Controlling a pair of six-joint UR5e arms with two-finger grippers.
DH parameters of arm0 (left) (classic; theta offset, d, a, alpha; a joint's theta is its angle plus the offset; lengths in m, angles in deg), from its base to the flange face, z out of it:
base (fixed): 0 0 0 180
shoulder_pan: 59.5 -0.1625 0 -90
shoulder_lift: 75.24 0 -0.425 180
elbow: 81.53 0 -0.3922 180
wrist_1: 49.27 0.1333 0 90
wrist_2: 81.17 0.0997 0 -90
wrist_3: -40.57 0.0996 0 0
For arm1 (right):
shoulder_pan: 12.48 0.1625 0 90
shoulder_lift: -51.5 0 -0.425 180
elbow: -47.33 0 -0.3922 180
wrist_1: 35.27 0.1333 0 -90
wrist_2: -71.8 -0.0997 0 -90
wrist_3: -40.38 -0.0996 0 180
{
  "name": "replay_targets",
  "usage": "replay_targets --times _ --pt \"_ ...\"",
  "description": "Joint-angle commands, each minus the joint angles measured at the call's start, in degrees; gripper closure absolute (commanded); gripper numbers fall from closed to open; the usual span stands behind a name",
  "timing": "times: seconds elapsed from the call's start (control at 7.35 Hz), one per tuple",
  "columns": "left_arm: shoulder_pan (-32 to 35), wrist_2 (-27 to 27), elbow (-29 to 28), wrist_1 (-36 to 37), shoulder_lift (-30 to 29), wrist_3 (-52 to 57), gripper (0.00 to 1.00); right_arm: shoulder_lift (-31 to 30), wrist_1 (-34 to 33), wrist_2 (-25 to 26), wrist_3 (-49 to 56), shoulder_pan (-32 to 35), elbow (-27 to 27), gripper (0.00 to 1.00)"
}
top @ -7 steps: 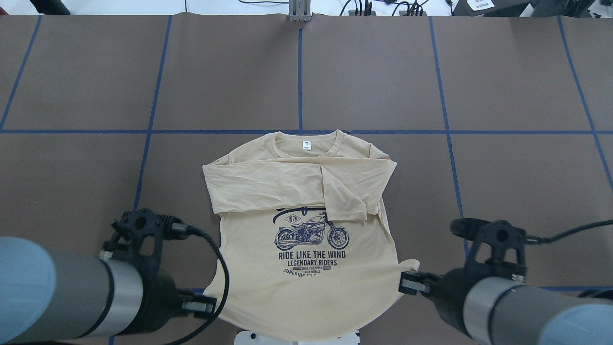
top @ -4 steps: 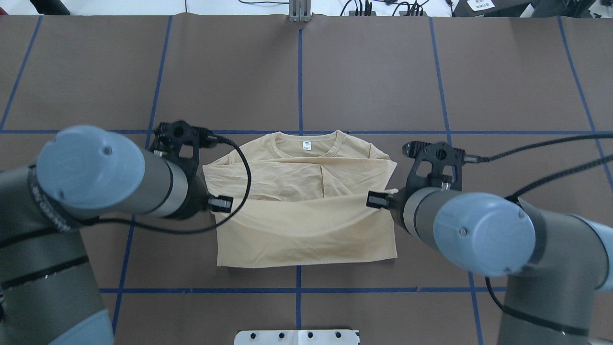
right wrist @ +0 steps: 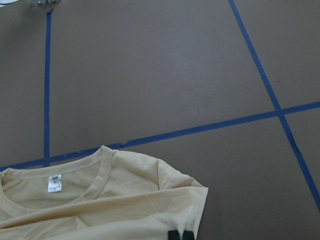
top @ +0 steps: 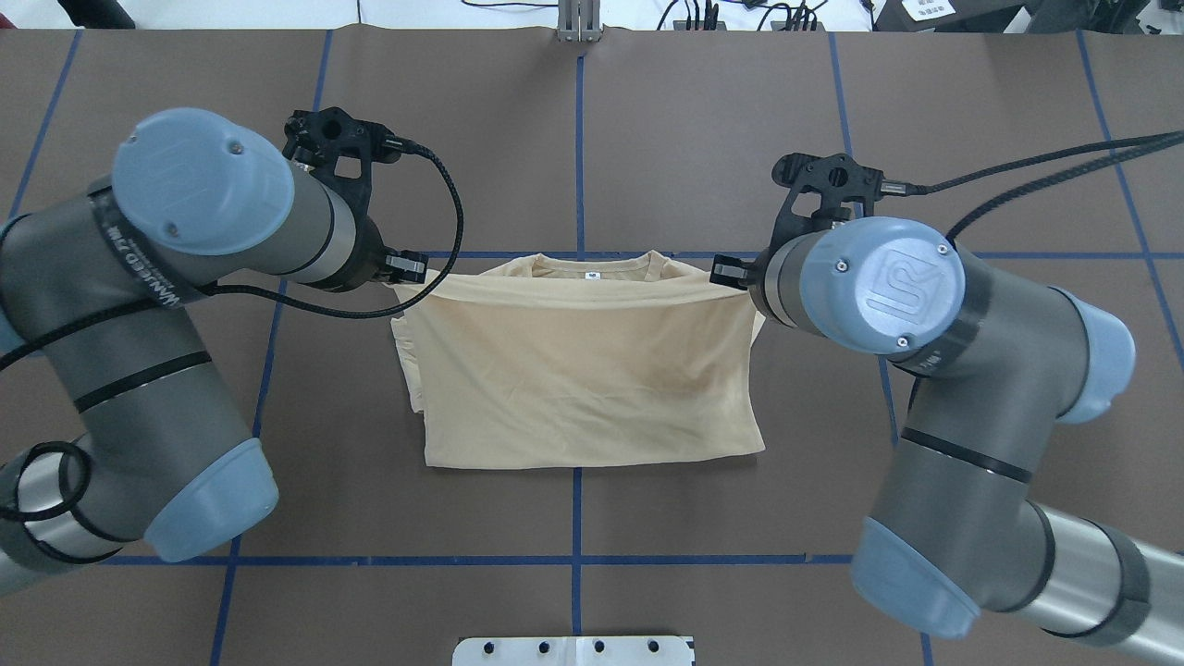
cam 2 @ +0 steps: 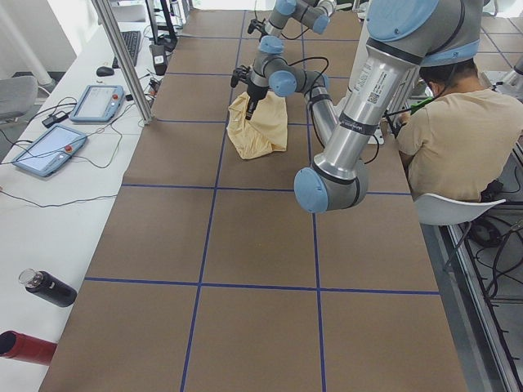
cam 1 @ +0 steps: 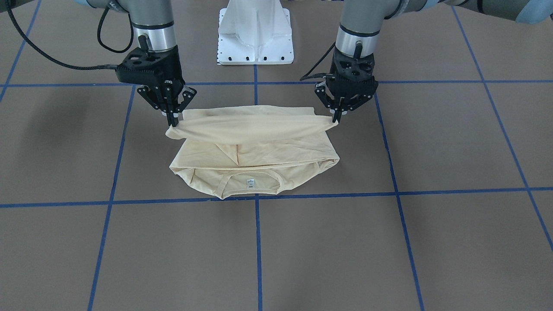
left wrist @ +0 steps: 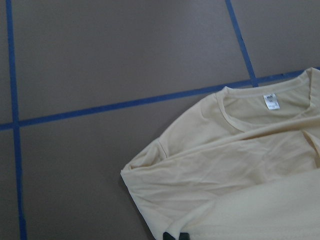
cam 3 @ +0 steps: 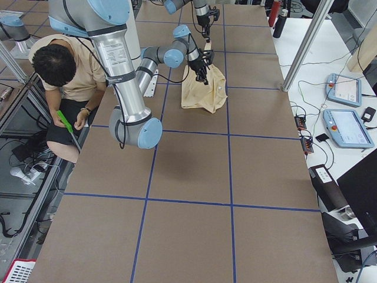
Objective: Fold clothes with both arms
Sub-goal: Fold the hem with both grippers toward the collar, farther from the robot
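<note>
The pale cream T-shirt (top: 583,379) lies on the brown table, its lower half doubled over toward the collar so the print is hidden. The white neck tag (top: 589,275) peeks out past the raised hem. My left gripper (top: 407,268) is shut on the hem's left corner, and my right gripper (top: 726,271) is shut on the right corner. In the front-facing view the hem hangs taut between the left gripper (cam 1: 336,119) and the right gripper (cam 1: 173,123), a little above the folded sleeves of the shirt (cam 1: 255,147). Both wrist views look down on the collar and shoulders.
The white pedestal base (cam 1: 255,34) stands at the robot's side of the table. Blue tape lines (top: 578,139) grid the brown surface. A seated person (cam 2: 458,131) is beside the table, and control tablets (cam 2: 98,102) and bottles (cam 2: 45,287) lie on a side bench.
Both grippers have carried the hem from the near edge up and forward over the shirt to the collar. The motorcycle print is now covered.
</note>
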Motion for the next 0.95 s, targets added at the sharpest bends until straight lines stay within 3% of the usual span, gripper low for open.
replay_targets --times 0.0,0.14,0.41,0.54,0.68,0.82 --pt "0.11 1.39 -10.93 -10.44 -0.68 0.09 1.0 2.87 5.99 0.19 0.31 1.12 9.37 1.0" --pt "0.02 1.47 -14.29 -13.8 -0.85 0.18 1.0 2.96 11.71 0.19 0.4 1.65 14.28 1.0" --pt "0.02 1.56 -19.58 -18.38 -1.12 0.44 1.0 3.05 15.27 0.28 2.05 2.61 19.06 1.0" --pt "0.11 1.48 -19.86 -19.01 -1.03 2.09 0.63 3.75 16.15 -0.07 2.68 3.66 20.12 0.65" --pt "0.37 1.48 -19.08 -20.67 -0.42 5.68 0.01 5.06 16.16 -0.68 3.55 4.54 20.66 0.01" --pt "0.63 0.69 -16.2 -22.17 1.32 6.76 0.0 5.42 16.16 -8.87 4.78 7.07 20.23 0.0"
